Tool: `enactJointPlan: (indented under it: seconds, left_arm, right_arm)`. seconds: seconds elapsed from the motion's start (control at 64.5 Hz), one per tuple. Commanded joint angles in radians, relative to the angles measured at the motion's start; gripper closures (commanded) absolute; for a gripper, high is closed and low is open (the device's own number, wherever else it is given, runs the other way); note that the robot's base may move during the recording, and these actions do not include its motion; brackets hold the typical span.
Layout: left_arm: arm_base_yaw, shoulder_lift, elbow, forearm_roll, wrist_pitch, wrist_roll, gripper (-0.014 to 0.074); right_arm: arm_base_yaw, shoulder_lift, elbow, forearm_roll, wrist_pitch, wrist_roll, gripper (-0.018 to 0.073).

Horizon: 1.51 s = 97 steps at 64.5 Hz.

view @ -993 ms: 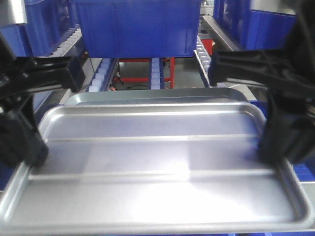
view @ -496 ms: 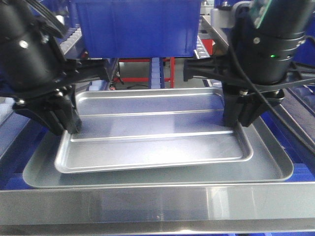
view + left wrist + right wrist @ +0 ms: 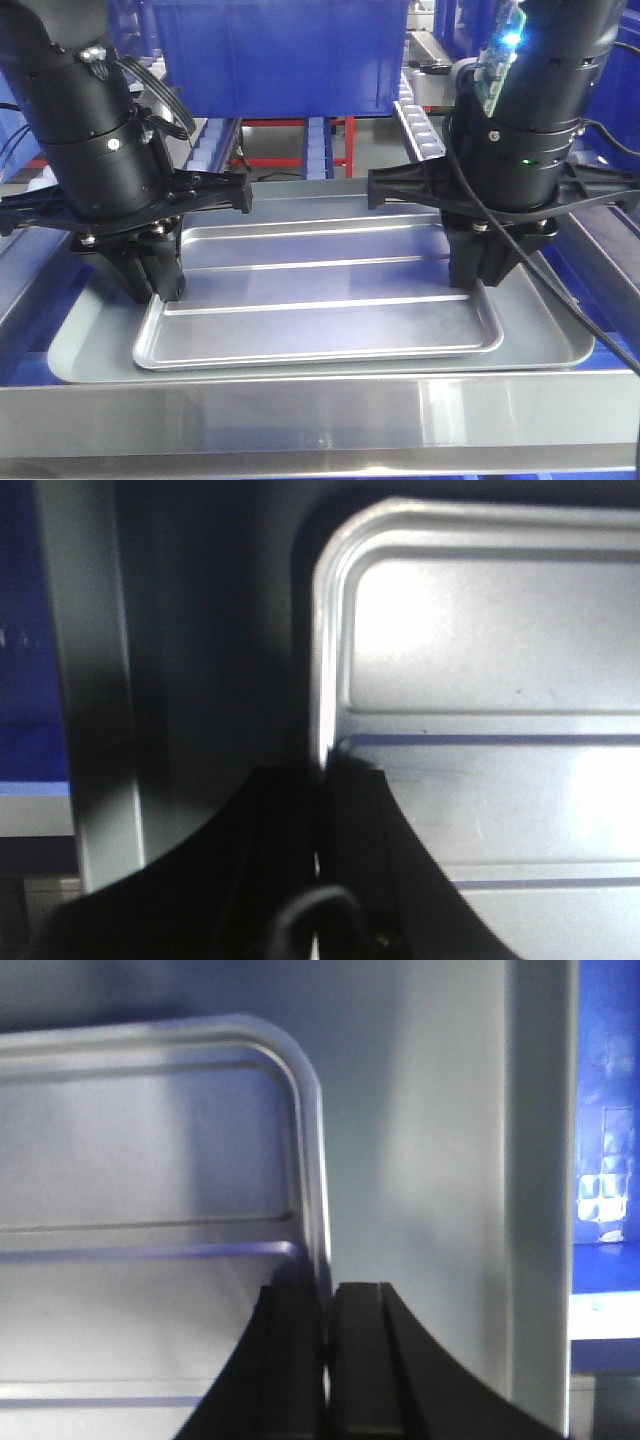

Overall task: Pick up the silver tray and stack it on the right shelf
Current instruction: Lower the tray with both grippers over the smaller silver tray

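The silver tray (image 3: 320, 300), shiny with two long ridges, lies level and low inside the larger dull grey tray (image 3: 565, 345). I cannot tell whether it touches the grey tray. My left gripper (image 3: 152, 288) is shut on its left rim, and my right gripper (image 3: 482, 275) is shut on its right rim. The left wrist view shows the tray's rim (image 3: 325, 660) pinched between the black fingers of the left gripper (image 3: 322, 780). The right wrist view shows the rim (image 3: 315, 1160) held the same way by the right gripper (image 3: 328, 1300). The shelf's broad steel front bar (image 3: 320, 410) runs along the front.
A big blue bin (image 3: 280, 55) stands on the roller lanes (image 3: 205, 150) just behind the trays. More blue bins stand at the far left and right. Steel side rails flank the grey tray. Black cables hang from both arms.
Both arms carried the silver tray away from the camera and down. It went from close in front of the lens to low inside the larger grey tray. Both grips stayed shut.
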<state>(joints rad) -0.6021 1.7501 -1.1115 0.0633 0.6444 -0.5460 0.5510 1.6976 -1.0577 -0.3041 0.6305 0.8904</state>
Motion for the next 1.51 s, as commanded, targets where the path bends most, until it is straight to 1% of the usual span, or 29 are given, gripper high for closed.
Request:
enactJointPlan:
  seconds: [0.0, 0.279, 0.512, 0.605, 0.776, 0.838, 0.869, 0.884, 0.9, 0.946, 1.009, 1.04, 1.055, 1.071, 1.117, 1.133, 1.148, 1.179, 1.195, 1.241, 1.334, 1.365, 1.489]
  left_arm:
    - [-0.011, -0.036, -0.03, -0.037, -0.022, 0.014, 0.0689]
    - [-0.011, -0.036, -0.032, -0.037, -0.022, 0.014, 0.0689]
    - [-0.011, -0.036, -0.041, -0.007, -0.047, 0.014, 0.0689]
    - [-0.013, -0.036, -0.042, -0.007, -0.06, 0.014, 0.0689]
    - [-0.013, -0.036, -0.042, -0.012, -0.049, 0.014, 0.0682]
    - [-0.013, -0.036, -0.042, -0.016, -0.047, 0.014, 0.064]
    - [-0.013, -0.036, -0.042, -0.016, -0.051, 0.014, 0.0573]
    - [-0.013, -0.036, -0.042, -0.016, -0.051, 0.014, 0.0559]
    - [-0.013, -0.036, -0.042, -0.016, -0.054, 0.014, 0.0516]
    - [-0.013, -0.036, -0.045, -0.016, -0.056, 0.014, 0.0425]
    - [-0.013, -0.036, -0.053, -0.026, -0.044, 0.014, 0.0318]
    - [-0.013, -0.036, -0.059, -0.037, -0.04, 0.014, 0.0272]
    - [-0.013, -0.036, -0.062, -0.039, -0.038, 0.014, 0.0259]
    - [-0.013, -0.036, -0.064, -0.046, -0.035, 0.014, 0.025]
    - [-0.013, -0.036, -0.078, -0.063, -0.012, 0.014, 0.0245]
    - [-0.013, -0.036, -0.08, -0.063, -0.009, 0.014, 0.0246]
    - [-0.013, -0.036, -0.084, -0.063, -0.003, 0.014, 0.0248]
    - [-0.011, -0.036, -0.098, -0.063, 0.013, 0.014, 0.0256]
    - [-0.011, -0.036, -0.107, -0.063, 0.021, 0.014, 0.0261]
    - [-0.009, -0.036, -0.126, -0.049, 0.049, 0.014, 0.0277]
    - [-0.009, -0.036, -0.18, 0.021, 0.115, 0.014, 0.0311]
    - [-0.009, -0.036, -0.193, 0.034, 0.138, 0.014, 0.0318]
    - [-0.009, -0.036, -0.262, 0.039, 0.228, 0.014, 0.0354]
  right_arm:
    - [0.001, -0.044, -0.041, -0.005, -0.1, 0.004, 0.05]
    - [0.001, -0.044, -0.041, -0.005, -0.1, 0.004, 0.05]
    - [0.001, -0.044, -0.041, -0.005, -0.099, 0.004, 0.05]
    - [0.001, -0.044, -0.041, -0.005, -0.097, 0.004, 0.05]
    - [0.001, -0.044, -0.041, -0.005, -0.097, 0.004, 0.05]
    - [0.001, -0.044, -0.041, -0.005, -0.097, 0.004, 0.05]
    - [0.001, -0.044, -0.041, -0.005, -0.097, 0.004, 0.05]
    - [0.001, -0.044, -0.041, -0.005, -0.097, 0.004, 0.05]
    - [0.001, -0.044, -0.041, -0.005, -0.098, 0.004, 0.05]
    - [0.001, -0.044, -0.041, -0.005, -0.102, 0.004, 0.0496]
    - [0.001, -0.044, -0.041, -0.005, -0.108, 0.004, 0.0445]
    - [0.001, -0.044, -0.041, -0.005, -0.108, 0.004, 0.036]
    - [0.001, -0.044, -0.041, -0.005, -0.107, 0.004, 0.0342]
    - [0.001, -0.044, -0.041, -0.005, -0.105, 0.004, 0.028]
    - [0.001, -0.044, -0.041, -0.005, -0.098, 0.004, 0.0132]
    - [0.001, -0.044, -0.041, -0.005, -0.095, 0.004, 0.0106]
    - [0.001, -0.044, -0.042, -0.005, -0.091, 0.004, 0.0029]
    - [0.001, -0.044, -0.048, -0.005, -0.066, 0.004, -0.0085]
    - [0.001, -0.044, -0.052, -0.005, -0.052, 0.004, -0.0093]
    - [0.001, -0.045, -0.062, -0.006, -0.017, 0.004, -0.0074]
    - [0.001, -0.045, -0.097, -0.027, 0.027, 0.004, -0.0032]
    - [0.001, -0.046, -0.109, -0.031, 0.047, 0.004, -0.0027]
    - [0.001, -0.06, -0.162, -0.03, 0.098, 0.003, -0.0001]
